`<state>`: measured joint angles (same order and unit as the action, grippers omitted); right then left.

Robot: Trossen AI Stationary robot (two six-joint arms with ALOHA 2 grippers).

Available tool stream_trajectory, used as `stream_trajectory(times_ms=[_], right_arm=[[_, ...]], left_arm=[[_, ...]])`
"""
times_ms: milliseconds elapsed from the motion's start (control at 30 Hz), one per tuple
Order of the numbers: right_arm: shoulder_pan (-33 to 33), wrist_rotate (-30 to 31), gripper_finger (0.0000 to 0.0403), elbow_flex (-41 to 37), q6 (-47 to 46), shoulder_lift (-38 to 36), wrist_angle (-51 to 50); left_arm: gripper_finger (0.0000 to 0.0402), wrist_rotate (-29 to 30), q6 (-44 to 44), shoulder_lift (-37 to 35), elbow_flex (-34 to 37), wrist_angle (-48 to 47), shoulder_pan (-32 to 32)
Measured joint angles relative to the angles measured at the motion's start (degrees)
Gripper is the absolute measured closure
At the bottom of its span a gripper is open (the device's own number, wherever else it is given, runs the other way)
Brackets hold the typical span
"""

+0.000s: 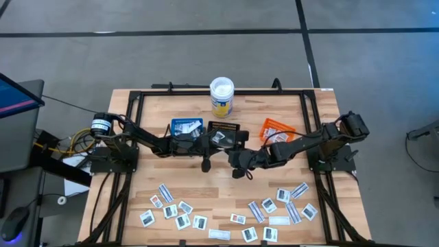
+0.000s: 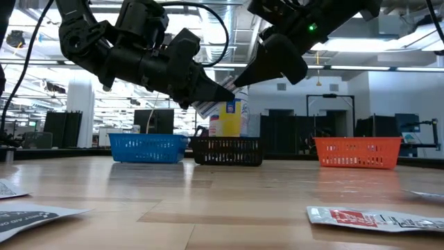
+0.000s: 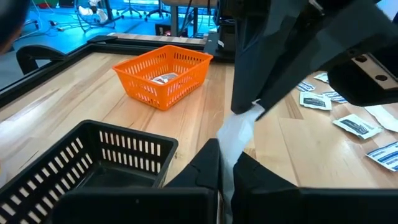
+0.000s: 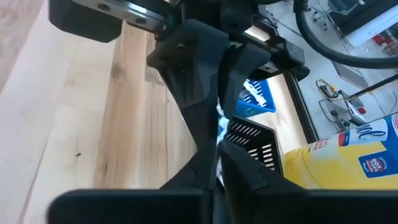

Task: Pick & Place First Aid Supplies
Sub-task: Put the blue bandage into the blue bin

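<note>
A small white packet (image 3: 239, 134), one of the first aid supplies, hangs in the air over the black basket (image 1: 226, 128). It sits between my two grippers, which meet tip to tip. My left gripper (image 3: 227, 168) comes from the table's left and is shut on the packet. My right gripper (image 4: 214, 174) comes from the right and is shut on its other end. Many more packets (image 1: 171, 209) lie flat along the table's near edge. Some packets lie inside the orange basket (image 3: 163, 78). My left gripper pinches the packet's lower end (image 3: 229, 163) between its two fingers, reaching level from the table's left. The packet is clear of the table and the baskets. My right gripper pinches the packet's opposite end (image 3: 251, 113) between its fingertips (image 3: 264, 93), slanting down from the table's right. The packet stretches between the two grippers.
A blue basket (image 1: 186, 127), the black basket and the orange basket (image 1: 276, 129) stand in a row at mid-table. A white-lidded yellow tub (image 1: 221, 96) stands behind them at the far edge. A second patch of loose packets (image 1: 288, 202) covers the near right.
</note>
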<state>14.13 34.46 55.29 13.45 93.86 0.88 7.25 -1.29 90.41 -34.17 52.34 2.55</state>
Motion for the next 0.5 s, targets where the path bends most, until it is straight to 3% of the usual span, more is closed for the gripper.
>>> stream_trajectory(times_ms=[500], right_arm=[[-2.18, -1.75, 0.0252, 0.00, -1.42, 0.00, 5.36]], left_arm=[[0.0395, 0.00, 0.01, 0.00, 0.00, 0.11, 0.00]])
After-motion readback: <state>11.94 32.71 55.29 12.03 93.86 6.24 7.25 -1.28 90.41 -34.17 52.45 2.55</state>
